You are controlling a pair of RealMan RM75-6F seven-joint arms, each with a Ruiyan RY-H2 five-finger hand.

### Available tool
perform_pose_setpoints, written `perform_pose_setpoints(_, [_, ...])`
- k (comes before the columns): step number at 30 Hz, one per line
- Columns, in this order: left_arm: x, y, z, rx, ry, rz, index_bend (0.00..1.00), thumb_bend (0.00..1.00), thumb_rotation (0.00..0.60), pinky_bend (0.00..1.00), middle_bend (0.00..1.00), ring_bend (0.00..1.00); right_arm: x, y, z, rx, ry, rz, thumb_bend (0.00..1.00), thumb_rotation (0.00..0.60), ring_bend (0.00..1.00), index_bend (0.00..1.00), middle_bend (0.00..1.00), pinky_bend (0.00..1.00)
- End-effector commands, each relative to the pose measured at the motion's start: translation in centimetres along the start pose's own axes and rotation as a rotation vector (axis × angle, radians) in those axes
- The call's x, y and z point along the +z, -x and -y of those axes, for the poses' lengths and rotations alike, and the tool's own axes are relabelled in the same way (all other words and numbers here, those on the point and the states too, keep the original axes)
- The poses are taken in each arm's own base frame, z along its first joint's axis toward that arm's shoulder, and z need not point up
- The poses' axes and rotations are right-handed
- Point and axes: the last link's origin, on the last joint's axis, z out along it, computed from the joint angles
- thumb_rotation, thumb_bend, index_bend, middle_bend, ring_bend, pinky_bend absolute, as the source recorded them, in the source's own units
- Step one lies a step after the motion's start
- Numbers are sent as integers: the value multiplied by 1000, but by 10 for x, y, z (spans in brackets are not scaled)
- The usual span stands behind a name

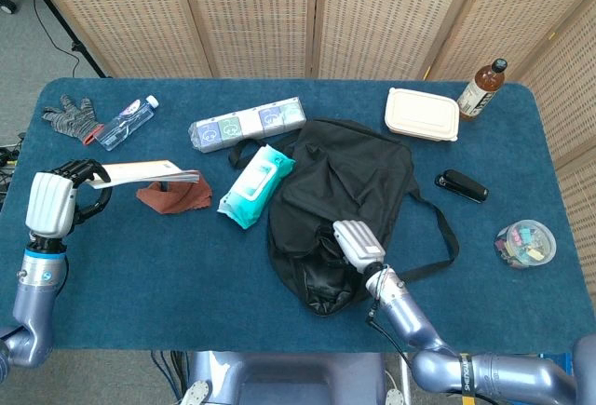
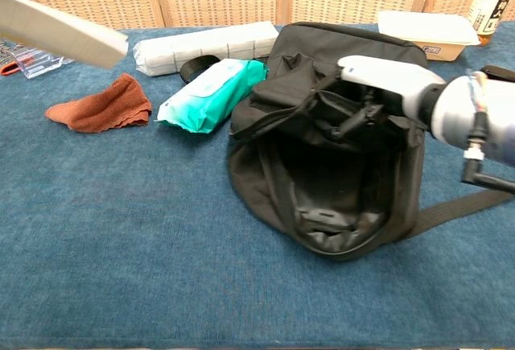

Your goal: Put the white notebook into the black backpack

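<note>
My left hand [image 1: 54,198] at the table's left edge holds the white notebook [image 1: 147,171] by one end; the notebook [image 2: 63,30] hangs flat in the air above the brown cloth [image 2: 103,105]. The black backpack [image 1: 343,202] lies mid-table. My right hand [image 1: 354,243] grips the upper lip of its opening and lifts it, so the mouth [image 2: 322,185] gapes wide toward me. In the chest view the right hand [image 2: 378,91] sits on the bag's top flap.
A teal wipes pack [image 1: 254,184] lies just left of the backpack, a long pack of tissues [image 1: 248,124] behind it. Gloves [image 1: 71,115] and a water bottle [image 1: 127,122] sit far left. A white box [image 1: 422,114], brown bottle [image 1: 481,89], stapler [image 1: 462,185] and clip tub [image 1: 524,243] stand right.
</note>
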Motion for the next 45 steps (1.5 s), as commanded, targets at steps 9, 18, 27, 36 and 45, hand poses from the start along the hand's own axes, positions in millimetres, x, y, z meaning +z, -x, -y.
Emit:
perform_pose_setpoints(9, [8,5,-24,-78,114,-30,821,564,600,750,573,554,57,-1,26,80,59,76,590,600,487,595,580,726])
perform_pose_setpoints(18, [20,13,-48,-131,174,-15,821,565,600,750,573,554,91,-45,-4,105,184,15,591,600,492,598,584,729])
perform_pose_setpoints(27, [27,20,-74,-181,241,-12,821,576,600,750,573,554,99,-83,-21,172,234,-68,592,600,494,600,587,732])
perform_pose_setpoints(36, [31,36,-111,-219,320,13,821,577,600,750,573,554,103,-99,-13,151,221,-119,592,600,495,601,588,732])
perform_pose_setpoints(45, [38,60,-160,-244,392,37,821,579,600,750,573,554,103,-106,-4,132,204,-136,593,600,496,602,589,732])
